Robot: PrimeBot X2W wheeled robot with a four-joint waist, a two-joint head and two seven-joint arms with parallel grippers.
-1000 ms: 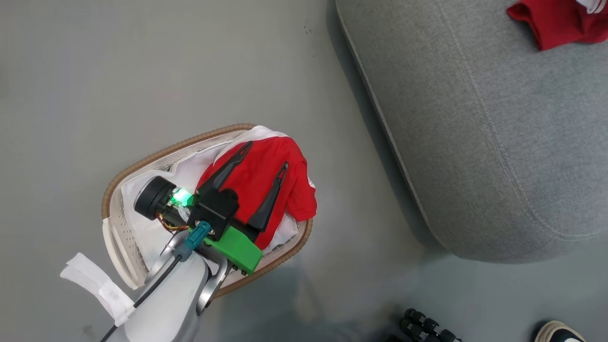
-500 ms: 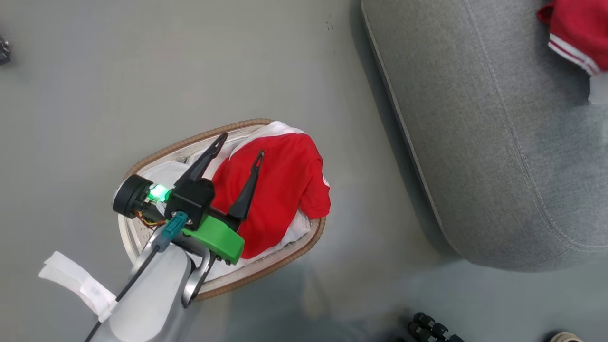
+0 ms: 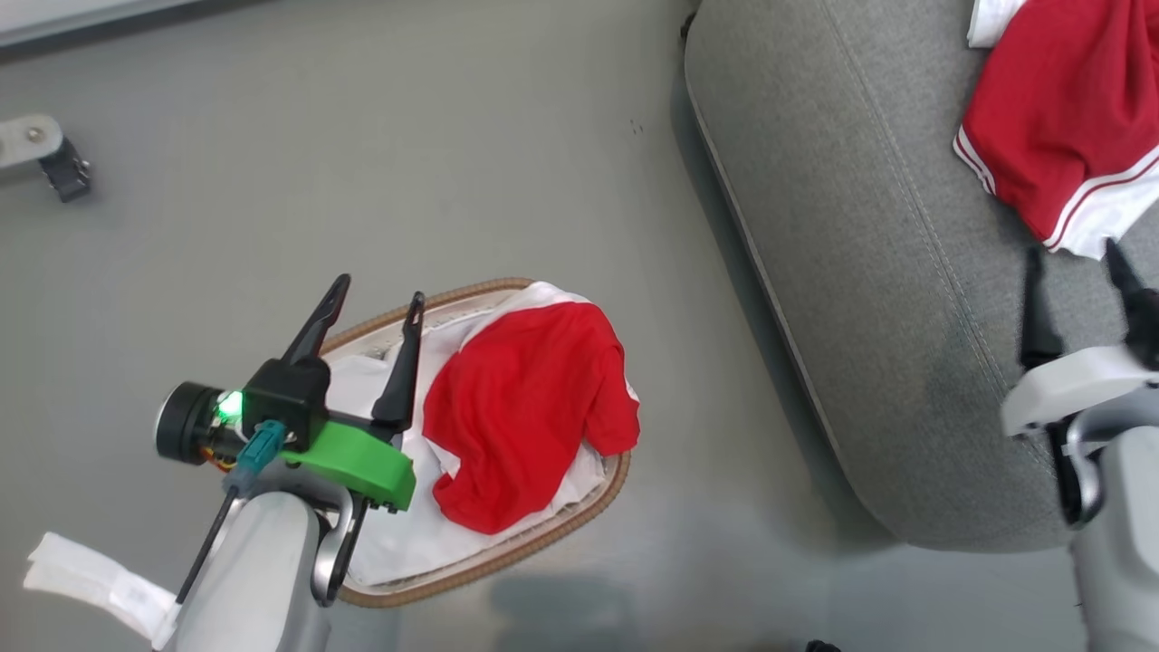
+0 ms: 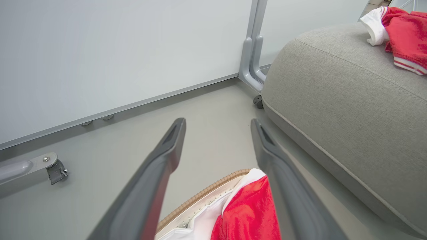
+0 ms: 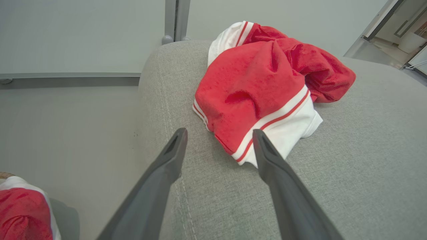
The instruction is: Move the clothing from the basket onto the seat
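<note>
Left gripper [image 3: 380, 290]: jaws are standing wide apart, gripping nothing, and are hanging over the far left end of the basket [image 3: 407, 548], tips pointing beyond its brown woven rim. In the left wrist view the same left gripper [image 4: 217, 121] is looking out over the rim, with bare floor [image 4: 213, 140] showing between the two dark fingers. Right gripper [image 3: 1071, 252]: jaws are also spread and holding nothing, and are hovering above the seat [image 3: 860, 272]. In the right wrist view the right gripper [image 5: 220, 131] is pointing at a red-and-white garment [image 5: 263, 83]; one fingertip is lining up with its white striped hem, though contact cannot be told. That garment [image 3: 1050, 118] is lying bunched on the seat's far right part, well apart from the basket. A red shirt [image 3: 530, 426] is lying crumpled in the basket on the white cloth liner, filling its right half and draping over the right rim. The basket is sitting on the grey floor [image 3: 272, 181], near the seat's rounded edge but not touching it. A caster on a metal foot [image 3: 54, 163] is resting on the floor at far left, beneath a pale wall panel [image 4: 116, 50].
</note>
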